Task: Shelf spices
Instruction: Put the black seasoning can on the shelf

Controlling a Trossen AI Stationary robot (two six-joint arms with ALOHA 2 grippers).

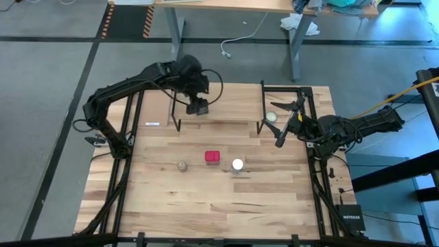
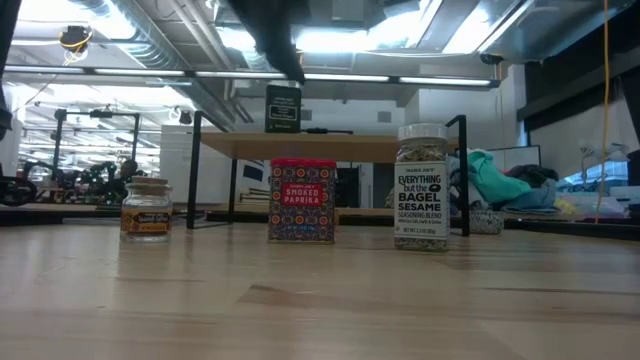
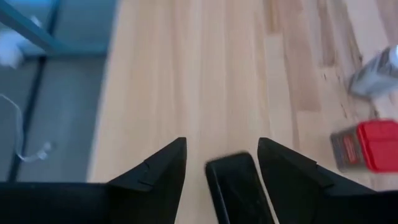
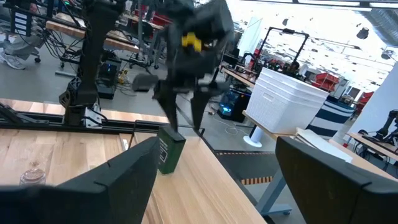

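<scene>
The dark square tin (image 2: 283,108) stands upright on the left part of the shelf (image 1: 233,103), a light-wood board on black legs. My left gripper (image 3: 222,142) is open just above the tin (image 3: 236,186), one finger on either side, with a gap showing. On the table in front of the shelf stand the tan-grey round jar (image 1: 182,165), the red square box (image 1: 212,157) and the clear white-lidded jar (image 1: 237,165). My right gripper (image 1: 282,134) waits open by the shelf's right end, holding nothing.
A round pale-topped thing stands on the table just right of the shelf, close to my right gripper. The shelf's middle is bare wood. Black frame rails (image 1: 134,137) run along the table's left and right sides. The near half of the tabletop (image 1: 219,206) is bare planks.
</scene>
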